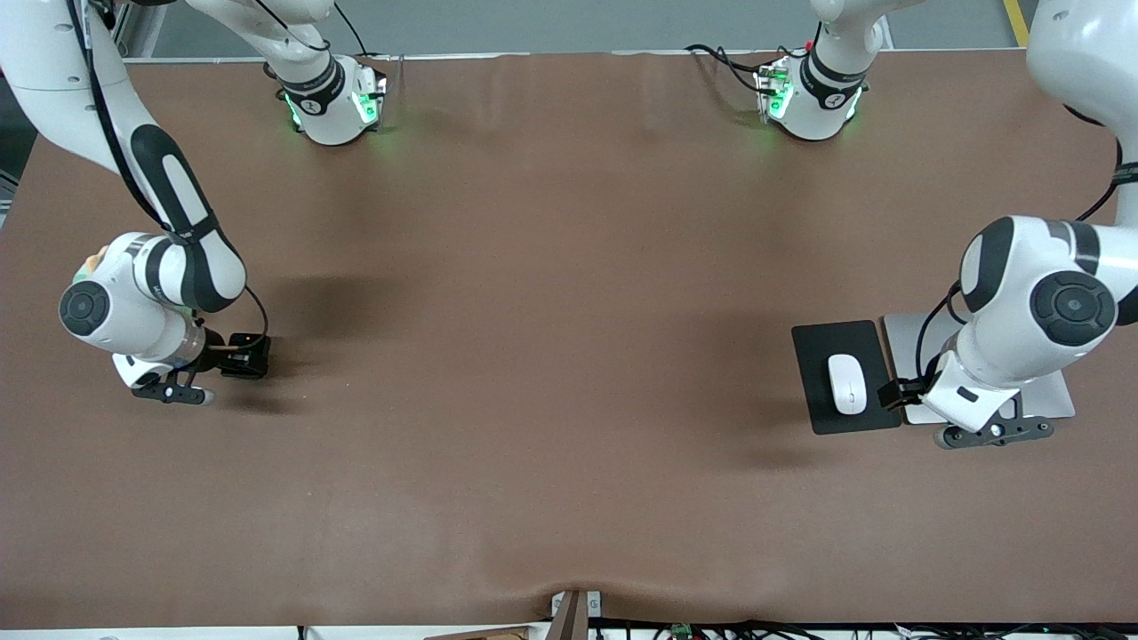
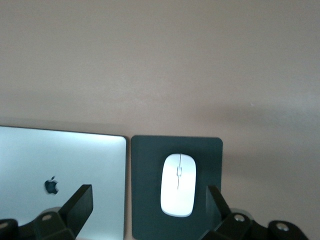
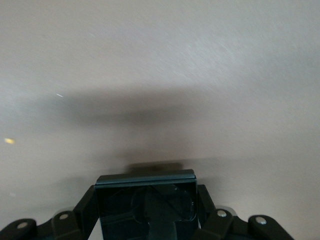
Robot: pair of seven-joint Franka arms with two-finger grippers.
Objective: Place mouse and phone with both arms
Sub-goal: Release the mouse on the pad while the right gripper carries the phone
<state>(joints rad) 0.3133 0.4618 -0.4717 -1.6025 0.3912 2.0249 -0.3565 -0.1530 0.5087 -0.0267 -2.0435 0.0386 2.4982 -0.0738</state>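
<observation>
The white mouse (image 1: 847,384) lies on a dark matte pad (image 1: 818,342) toward the left arm's end of the table. It also shows in the left wrist view (image 2: 178,184) on the pad (image 2: 145,200). My left gripper (image 1: 905,392) hangs high over the seam between the pad and a silver laptop, open and empty (image 2: 148,205), with the mouse beside one finger (image 2: 216,199). My right gripper (image 1: 242,356) is at the right arm's end of the table, shut on the black glossy phone (image 1: 249,353), held flat just above the table. The phone fills the space between the jaws (image 3: 146,202).
A closed silver laptop (image 1: 900,336) with an apple logo (image 2: 60,160) lies beside the pad, partly under the left arm. The brown table cover (image 1: 551,356) is bare between the two arms. The arms' bases (image 1: 333,98) stand along the back edge.
</observation>
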